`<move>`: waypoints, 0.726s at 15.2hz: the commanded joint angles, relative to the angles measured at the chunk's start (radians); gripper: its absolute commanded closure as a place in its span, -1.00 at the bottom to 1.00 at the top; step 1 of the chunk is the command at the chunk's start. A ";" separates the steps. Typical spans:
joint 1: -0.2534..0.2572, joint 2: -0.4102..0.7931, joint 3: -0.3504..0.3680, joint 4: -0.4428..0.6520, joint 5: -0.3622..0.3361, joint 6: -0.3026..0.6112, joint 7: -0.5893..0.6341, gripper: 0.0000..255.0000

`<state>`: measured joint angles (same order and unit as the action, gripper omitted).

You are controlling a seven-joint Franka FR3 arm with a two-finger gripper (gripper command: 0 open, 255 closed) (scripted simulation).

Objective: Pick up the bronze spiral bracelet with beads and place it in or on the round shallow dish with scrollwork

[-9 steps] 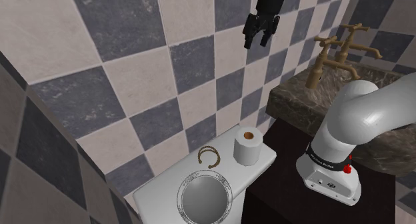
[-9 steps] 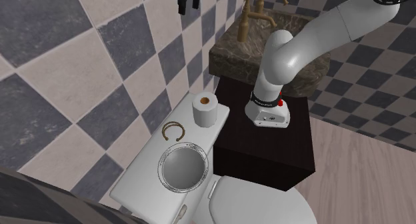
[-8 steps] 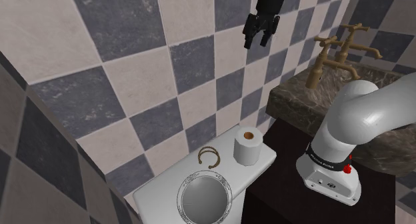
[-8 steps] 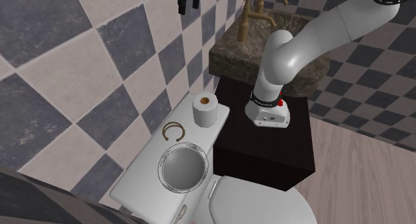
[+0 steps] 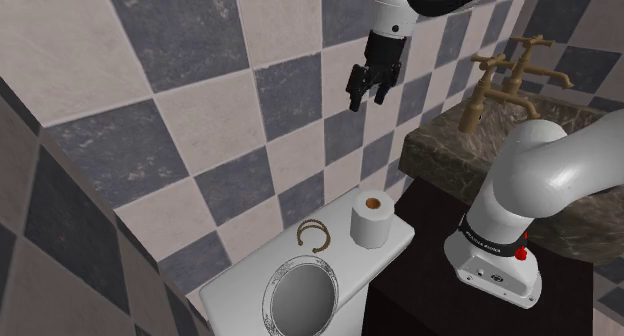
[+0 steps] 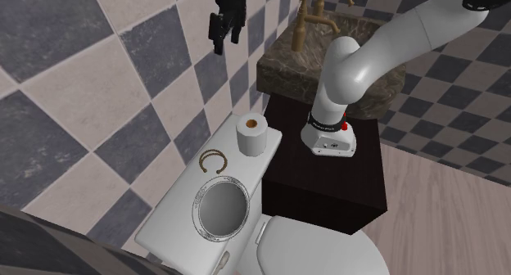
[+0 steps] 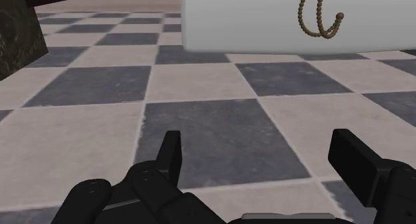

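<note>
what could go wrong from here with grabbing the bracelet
The bracelet is thin and lies flat on the tank lid, so the open end effector might scrape the lid or slip off it. The toilet roll stands close beside the bracelet and could get knocked on the way down. The dish sits near the lid's edge; a nudge might push it off.

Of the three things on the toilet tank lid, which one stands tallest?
The white toilet paper roll, standing on end nearest the sink; the bronze bracelet lies flat and the round dish is tilted.
</note>
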<state>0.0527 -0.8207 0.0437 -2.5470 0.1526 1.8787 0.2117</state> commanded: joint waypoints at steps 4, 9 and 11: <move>0.044 0.015 0.087 -0.113 0.051 0.133 0.061 -1.00; 0.094 0.085 0.183 -0.192 0.108 0.285 0.126 -1.00; 0.114 0.127 0.224 -0.214 0.130 0.351 0.153 -1.00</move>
<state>0.1573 -0.7160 0.2470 -2.7519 0.2713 2.1958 0.3504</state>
